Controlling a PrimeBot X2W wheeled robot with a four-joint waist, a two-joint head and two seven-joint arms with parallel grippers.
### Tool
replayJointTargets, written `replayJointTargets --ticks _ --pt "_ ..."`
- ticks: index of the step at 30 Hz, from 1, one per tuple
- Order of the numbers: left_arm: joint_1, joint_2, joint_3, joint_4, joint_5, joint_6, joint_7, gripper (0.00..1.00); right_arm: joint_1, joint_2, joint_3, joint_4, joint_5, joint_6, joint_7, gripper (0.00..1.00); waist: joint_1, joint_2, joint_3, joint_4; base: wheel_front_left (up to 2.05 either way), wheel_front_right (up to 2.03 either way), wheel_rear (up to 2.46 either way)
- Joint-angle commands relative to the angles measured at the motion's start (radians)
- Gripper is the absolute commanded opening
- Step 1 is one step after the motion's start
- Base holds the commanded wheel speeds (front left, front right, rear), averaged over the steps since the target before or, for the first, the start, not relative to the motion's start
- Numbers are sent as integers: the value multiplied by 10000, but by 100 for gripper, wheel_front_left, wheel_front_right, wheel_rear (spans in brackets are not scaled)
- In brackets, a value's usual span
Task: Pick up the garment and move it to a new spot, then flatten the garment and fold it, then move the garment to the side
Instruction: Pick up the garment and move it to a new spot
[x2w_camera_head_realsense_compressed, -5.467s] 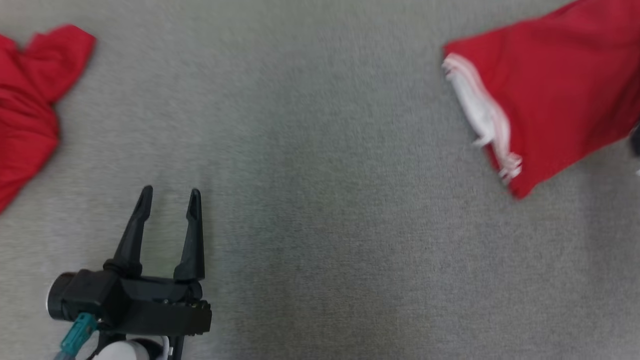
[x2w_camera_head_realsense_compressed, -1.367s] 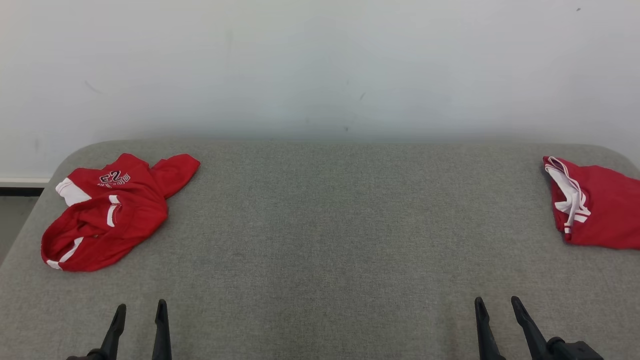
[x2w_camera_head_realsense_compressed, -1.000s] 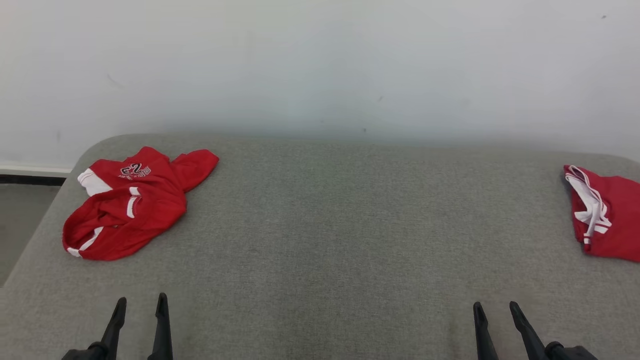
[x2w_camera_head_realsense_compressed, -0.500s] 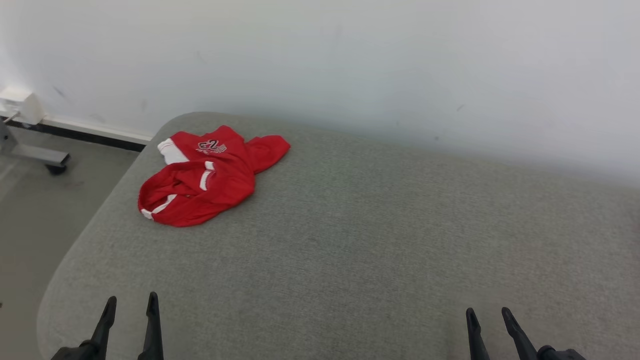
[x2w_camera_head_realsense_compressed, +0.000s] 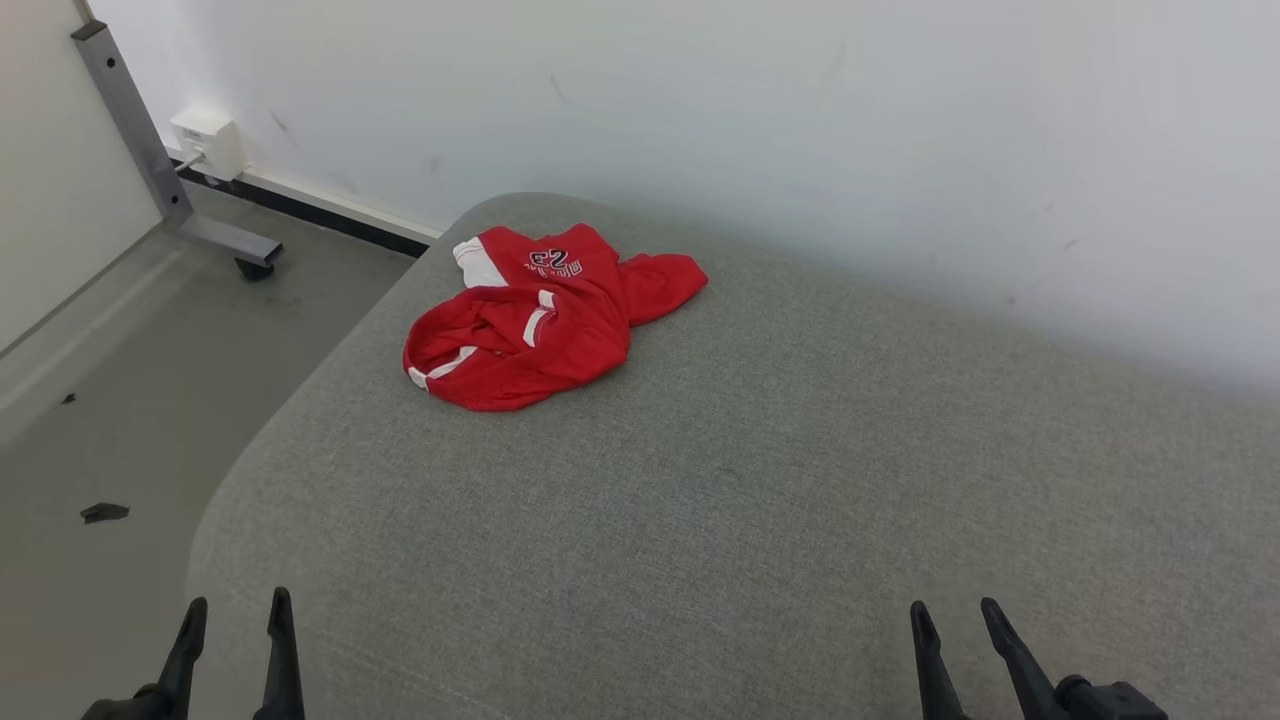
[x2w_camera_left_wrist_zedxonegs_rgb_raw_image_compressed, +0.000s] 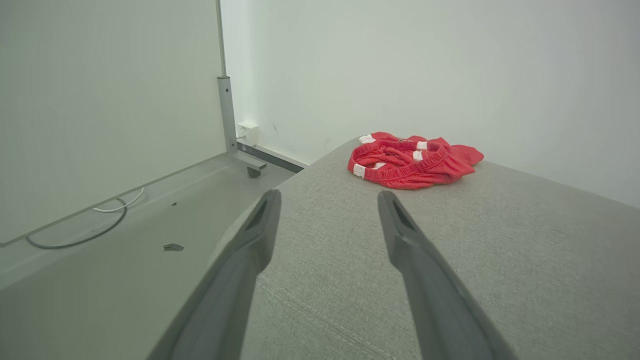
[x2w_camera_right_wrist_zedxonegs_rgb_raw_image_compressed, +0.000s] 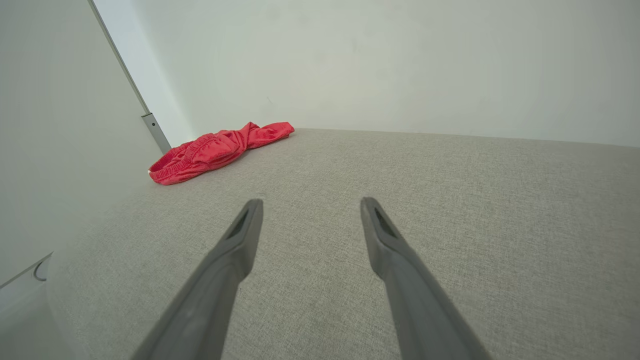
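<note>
garment (x2w_camera_head_realsense_compressed: 540, 330): crumpled, red — perhaps shorts | left end effector (x2w_camera_head_realsense_compressed: 237, 600), right end effector (x2w_camera_head_realsense_compressed: 951, 606): spread

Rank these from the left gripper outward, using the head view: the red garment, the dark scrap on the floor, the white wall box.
1. dark scrap, on the floor left of the left gripper.
2. red garment, ahead near the table's far left corner.
3. white wall box, low on the back wall.

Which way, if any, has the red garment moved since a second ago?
No. The garment lies by the far left corner of the cushion as before; the camera turned.
</note>
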Motion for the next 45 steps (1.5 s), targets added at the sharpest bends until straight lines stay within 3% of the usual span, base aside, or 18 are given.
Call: replayJointTargets --ticks 1,9,16,23,33,45 --pt "33 31 36 -42 -9 30 -2 100 -79 10 8 19 1 -30 -38 100 0 0 126 124 0 0 0" --pt "-79 -58 170 7 -138 87 -2 100 -190 5 -50 19 -98 -30 -39 100 0 0 302 -63 0 0 0" --pt "-1188 185 107 -119 -277 -4 -2 100 -652 -283 -217 -126 -312 -30 -30 100 0 0 1074 -997 0 0 0" --pt "-3575 1001 288 207 -783 -94 4 100 -1420 -616 -577 -493 -560 -30 26 100 0 0 2366 -2359 0 0 0" --pt "-6908 2643 669 1216 -1556 -154 494 100 -2150 -758 -1541 -1342 -847 -30 62 100 0 0 4177 -4115 0 0 0" --pt "-8747 3526 54 4107 -2420 -142 1598 100 -2281 -748 -1896 -2017 -1049 -30 217 100 0 0 5027 -4621 0 0 0"
